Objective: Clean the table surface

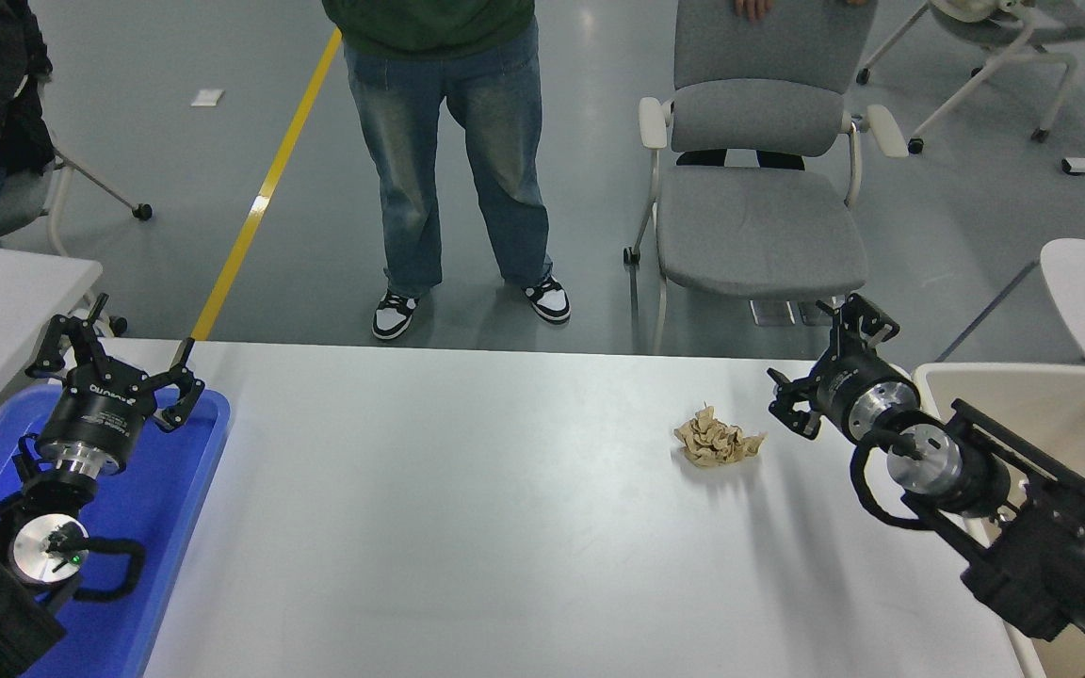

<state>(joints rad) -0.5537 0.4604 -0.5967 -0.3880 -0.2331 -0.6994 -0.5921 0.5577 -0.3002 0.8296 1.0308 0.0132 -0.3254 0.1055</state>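
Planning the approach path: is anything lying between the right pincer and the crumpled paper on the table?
Nothing visible. The right pincer is open, just right of the crumpled brown paper, with only bare table surface between them. The beige bin sits behind the arm.

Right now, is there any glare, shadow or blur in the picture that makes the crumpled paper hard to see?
Head view: the crumpled paper is sharp, casting a soft shadow toward the camera; the table surface shows only faint sheen, no harsh glare; the right pincer is crisp, not blurred.
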